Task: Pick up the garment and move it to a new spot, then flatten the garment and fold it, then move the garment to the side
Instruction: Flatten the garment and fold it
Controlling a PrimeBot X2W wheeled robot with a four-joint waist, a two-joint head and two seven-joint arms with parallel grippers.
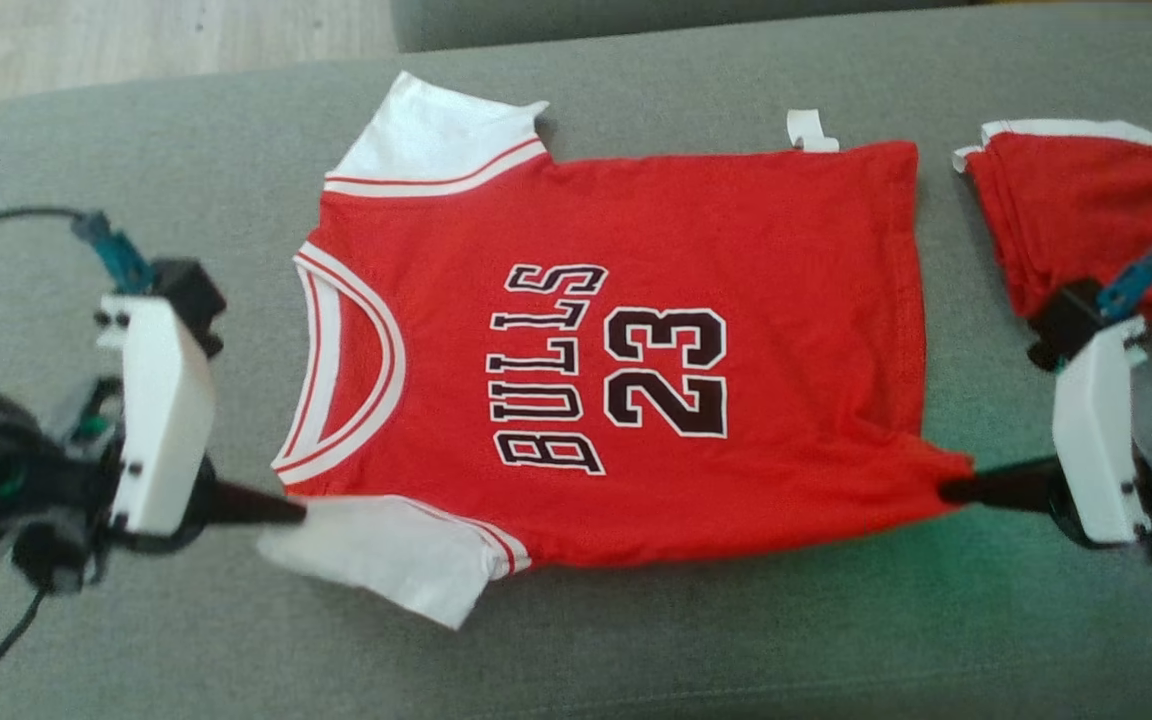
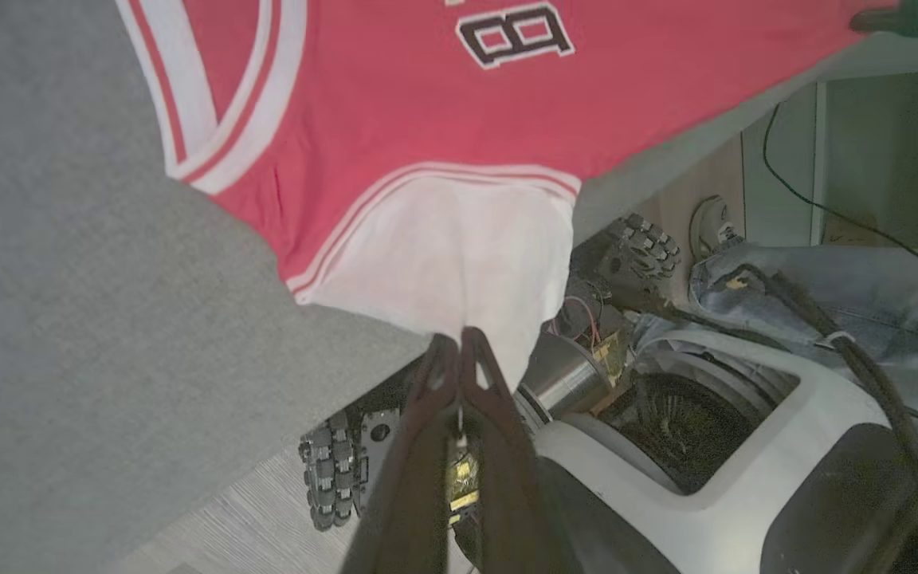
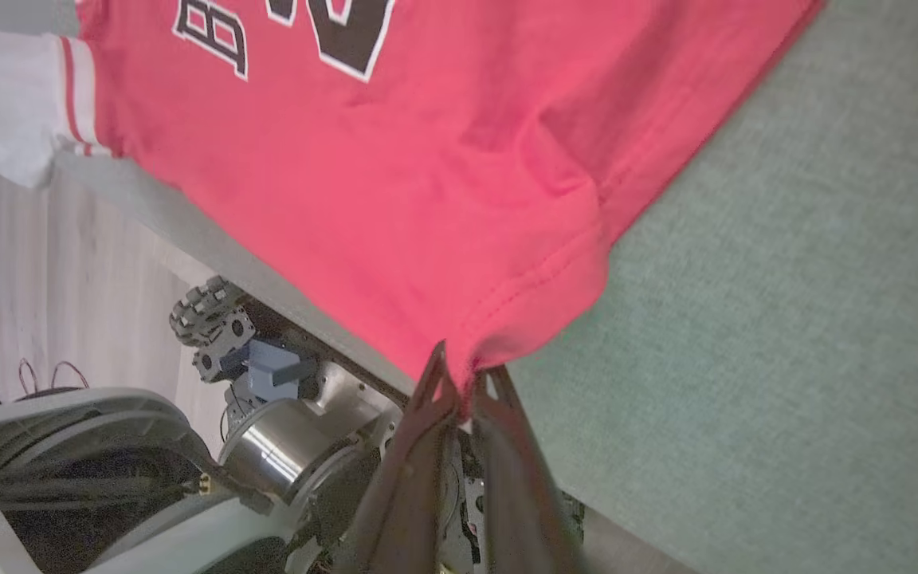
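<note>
A red jersey [image 1: 636, 330] with white sleeves and "BULLS 23" in black lies spread flat on the grey cushion [image 1: 636, 640], collar to the left. My left gripper [image 1: 298, 513] is shut on the near white sleeve [image 2: 443, 263], pinching its edge between the fingertips [image 2: 459, 347]. At the jersey's near bottom corner [image 3: 499, 319], my right gripper [image 1: 948, 490] is shut on the red hem; its fingertips [image 3: 459, 375] meet on the cloth. The far sleeve and far hem rest flat.
A second red garment [image 1: 1096, 220] with white trim lies folded at the cushion's right end, just beyond my right wrist. A white label [image 1: 808, 130] pokes out at the jersey's far edge. My own wheeled base [image 2: 666, 446] sits below the cushion's near edge.
</note>
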